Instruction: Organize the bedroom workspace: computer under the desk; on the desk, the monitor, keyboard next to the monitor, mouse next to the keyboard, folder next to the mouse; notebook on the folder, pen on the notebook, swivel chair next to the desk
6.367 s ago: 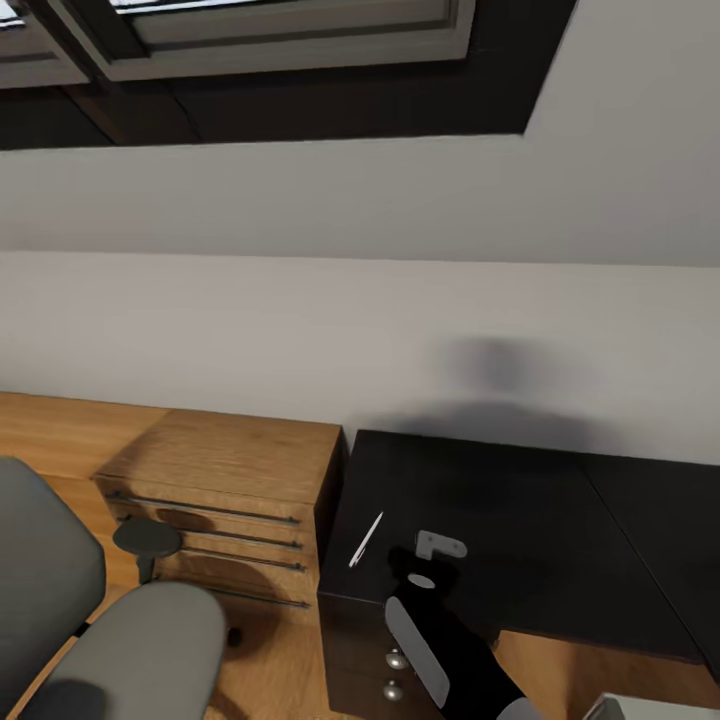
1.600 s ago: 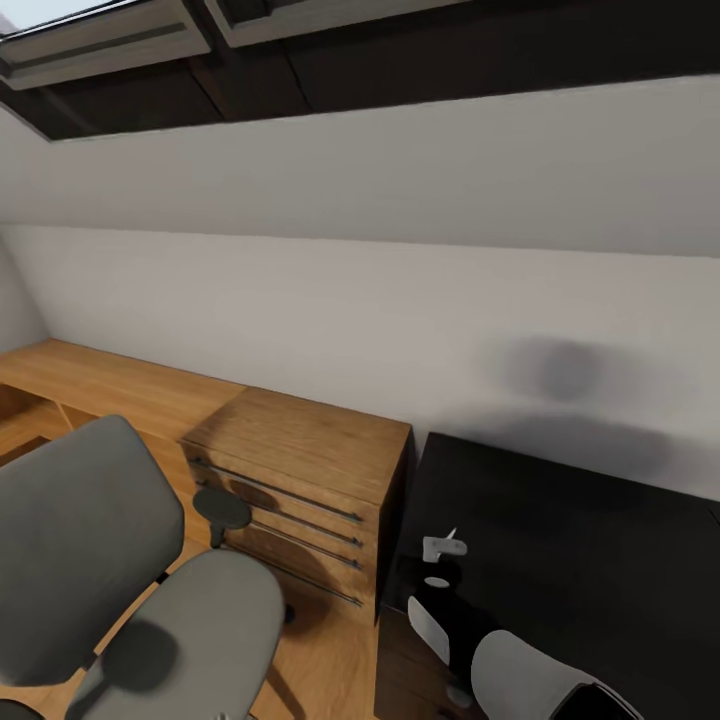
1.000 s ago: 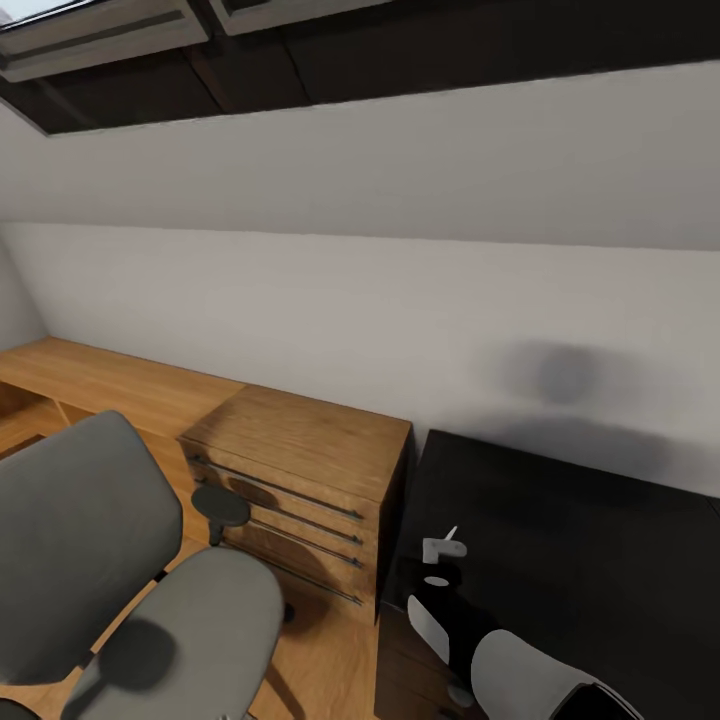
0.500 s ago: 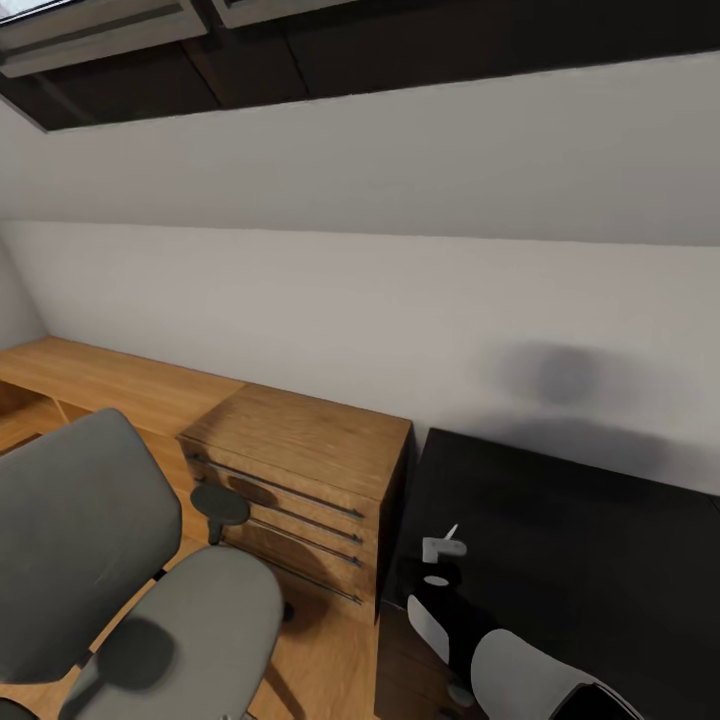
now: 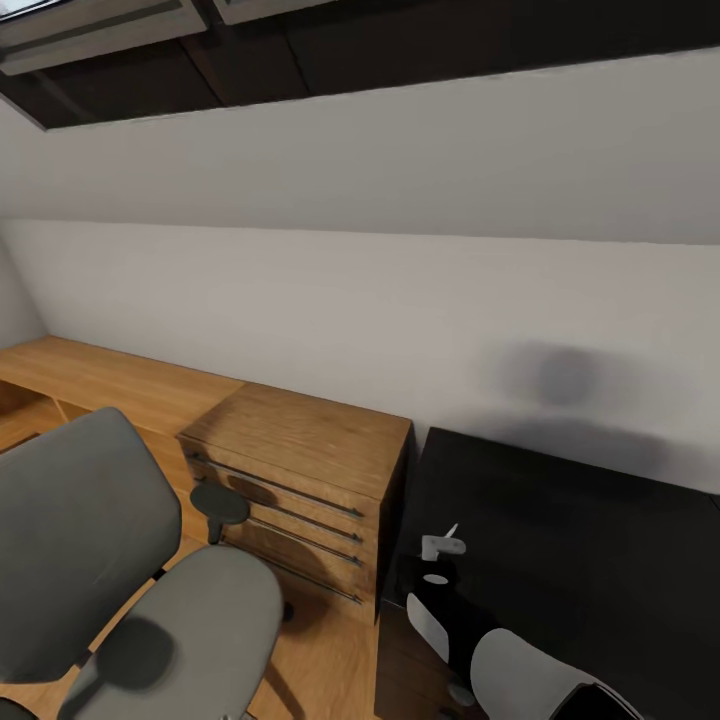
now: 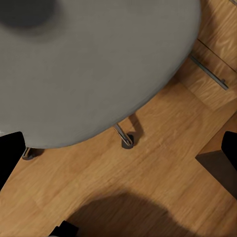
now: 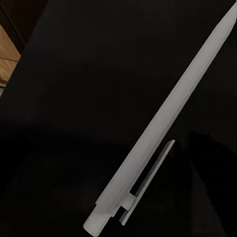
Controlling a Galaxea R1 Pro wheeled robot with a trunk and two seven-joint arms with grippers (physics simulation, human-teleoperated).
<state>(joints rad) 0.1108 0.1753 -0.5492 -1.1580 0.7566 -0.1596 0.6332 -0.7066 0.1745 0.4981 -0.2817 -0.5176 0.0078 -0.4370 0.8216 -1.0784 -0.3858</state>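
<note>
Right hand (image 5: 443, 548) is hovering over the thin white pen (image 7: 158, 123) lying on the long black counter (image 5: 560, 540) (finger spacing cannot be told).

A light-wood cabinet (image 5: 300, 440) with dark bar handles is standing against the sloped grey wall (image 5: 360, 300), on the light-wood floor (image 6: 148, 168).

Your right arm (image 5: 520, 660) reaches forward over the desk's (image 5: 580, 540) front-left corner, right gripper (image 5: 441, 547) low at the surface; left gripper fingers (image 6: 10, 153) spread wide apart.
</note>
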